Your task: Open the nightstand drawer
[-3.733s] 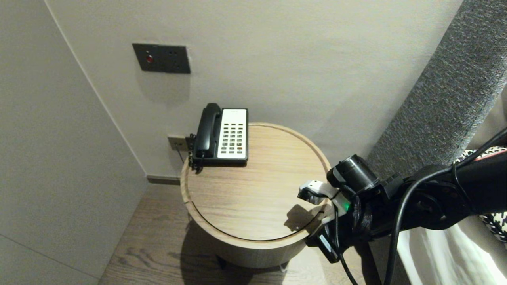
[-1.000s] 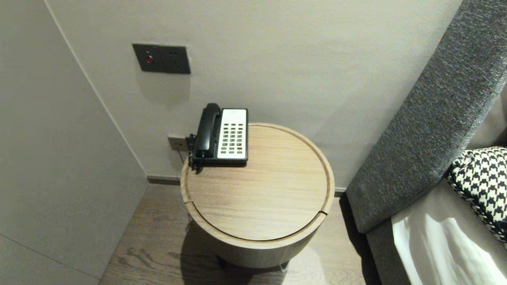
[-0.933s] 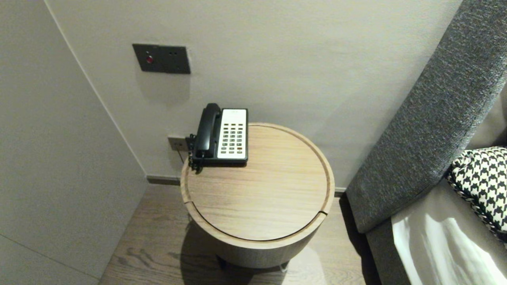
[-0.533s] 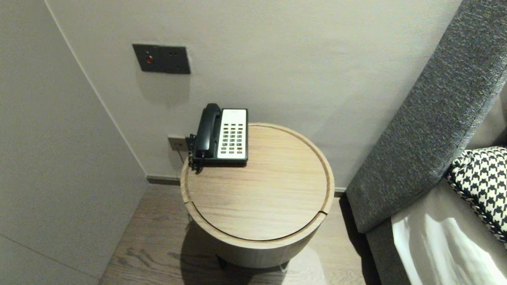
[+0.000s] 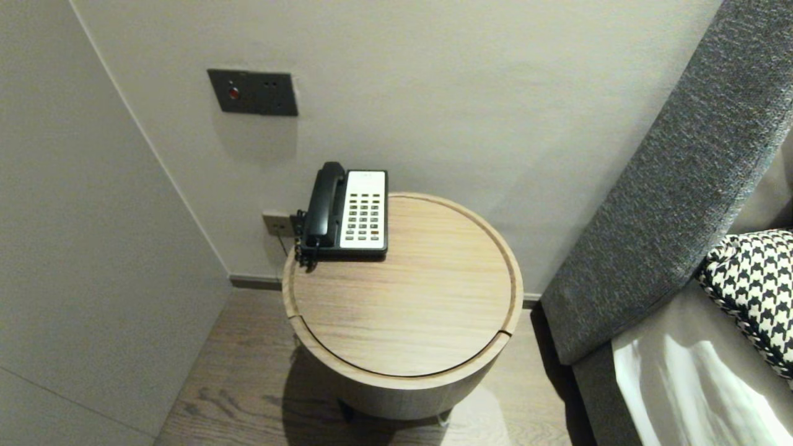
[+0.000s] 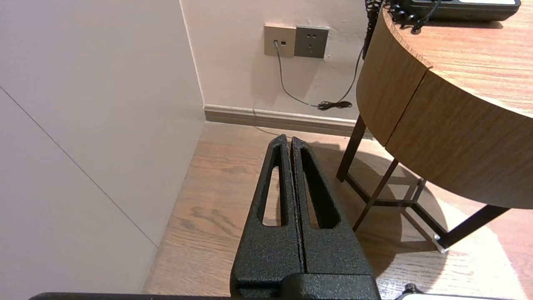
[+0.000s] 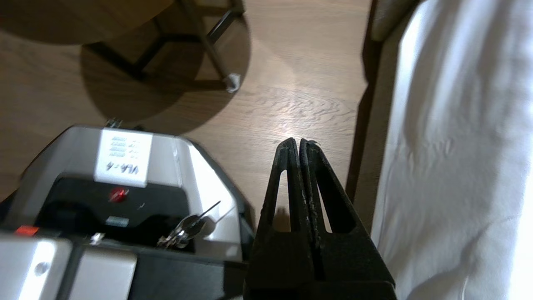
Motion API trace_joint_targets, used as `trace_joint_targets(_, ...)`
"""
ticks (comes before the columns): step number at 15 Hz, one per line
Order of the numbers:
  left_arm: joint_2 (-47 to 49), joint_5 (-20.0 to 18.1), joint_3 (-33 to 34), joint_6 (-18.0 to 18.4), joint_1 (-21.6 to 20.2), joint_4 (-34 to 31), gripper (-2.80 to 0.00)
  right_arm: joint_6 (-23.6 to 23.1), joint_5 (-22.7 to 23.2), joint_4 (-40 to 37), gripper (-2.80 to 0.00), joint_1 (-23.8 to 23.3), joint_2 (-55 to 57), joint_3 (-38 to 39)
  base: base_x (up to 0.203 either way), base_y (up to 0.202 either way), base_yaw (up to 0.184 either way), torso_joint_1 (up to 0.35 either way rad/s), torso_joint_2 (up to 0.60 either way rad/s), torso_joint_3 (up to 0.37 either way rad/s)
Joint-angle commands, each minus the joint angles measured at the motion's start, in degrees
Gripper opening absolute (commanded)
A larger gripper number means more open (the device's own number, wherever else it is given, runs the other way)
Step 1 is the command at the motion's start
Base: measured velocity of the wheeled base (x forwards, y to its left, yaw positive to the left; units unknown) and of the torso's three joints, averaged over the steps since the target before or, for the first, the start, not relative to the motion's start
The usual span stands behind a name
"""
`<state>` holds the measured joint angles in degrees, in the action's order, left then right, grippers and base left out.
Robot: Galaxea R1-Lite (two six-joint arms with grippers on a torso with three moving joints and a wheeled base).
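Down low, the right gripper point(image 7: 298, 141) has its fingers pressed tight together, nothing between them, and it points at the wooden floor point(image 7: 300, 96). The robot's own base point(image 7: 125, 175) is on one side of it and the white bed sheet point(image 7: 458, 146) on the other. The left gripper point(image 6: 290, 138) is squeezed flat too, and empty. It is held out in front of the round wooden table point(image 6: 437, 125), short of its dark legs, and its camera looks down onto the top.

Up on that table the telephone point(image 5: 350, 210) sits at the back left edge by the wall, black handset point(image 5: 325, 201) in its cradle, white keypad to its right. Past the left gripper a thin cable point(image 6: 291, 93) sags from the wall socket point(image 6: 296, 41) and rises again to the telephone. Higher on the wall is a dark switch panel point(image 5: 252, 91). To the right the grey headboard point(image 5: 669, 186) slants up, a black-and-white cushion point(image 5: 753, 291) against it.
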<state>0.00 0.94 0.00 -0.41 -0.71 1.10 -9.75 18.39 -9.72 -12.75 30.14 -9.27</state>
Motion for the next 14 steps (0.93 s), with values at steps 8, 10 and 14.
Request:
trace_joint_targets(8,-0.09,0.03,0.0,-0.02,-0.08,0.05,-2.8,0.43,-6.69,3.65,-2.8,0.06,-5.97,4.79,0.0,0.0,0.0,0.0,0.0,0.0)
trace_joint_targets(10,-0.09,0.03,0.0,-0.02,-0.02,0.05,-2.8,0.43,-8.63,3.54,-2.8,2.04,-7.97,4.83,0.0,0.0,0.0,0.0,0.0,0.0)
trace_joint_targets(14,-0.09,0.03,0.0,-0.02,-0.08,0.05,-2.8,0.93,-14.58,3.07,-2.8,9.37,-13.54,5.55,0.0,0.0,0.0,0.0,0.0,0.0)
